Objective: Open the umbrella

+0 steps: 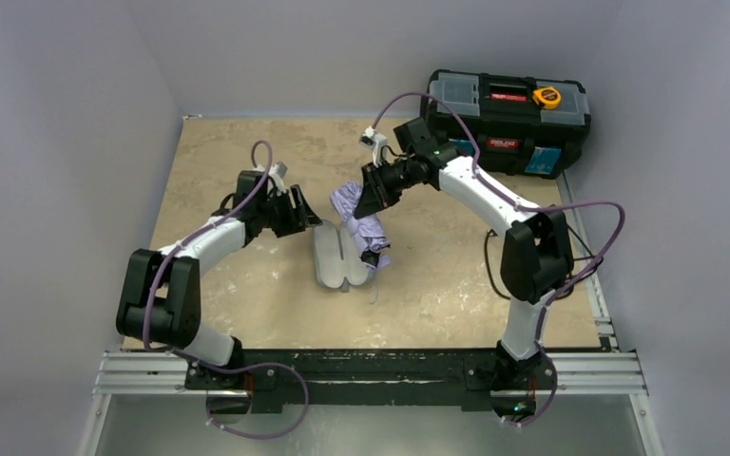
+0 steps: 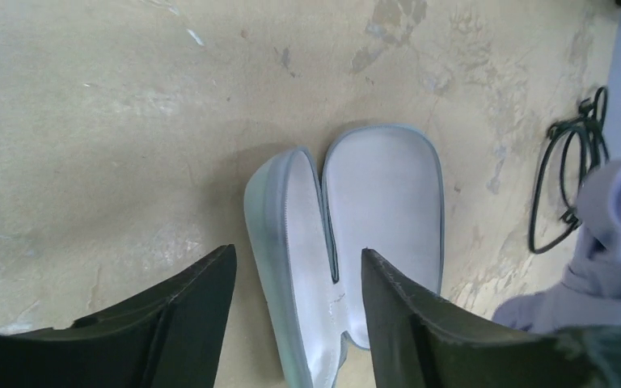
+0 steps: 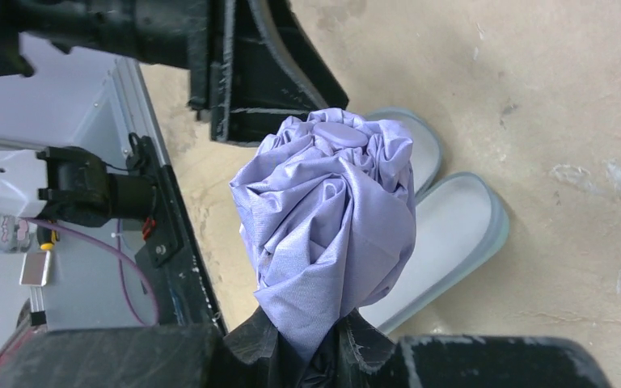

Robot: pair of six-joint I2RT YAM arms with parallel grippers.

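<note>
The umbrella is folded, a crumpled pale lavender bundle tilted up off the table's middle. My right gripper is shut on its bunched canopy; in the right wrist view the cloth swells out from between the closed jaws of that gripper, round cap on top. Black parts stick out of the cloth at the umbrella's lower end. The mint-green sleeve lies flat and open under it. My left gripper stands open just left of the umbrella. In its own view this gripper hovers over the sleeve, with nothing between its fingers.
A black toolbox with a yellow tape measure on its lid stands at the back right. A thin black cord loop lies on the table beyond the sleeve. A metal rail runs along the near edge.
</note>
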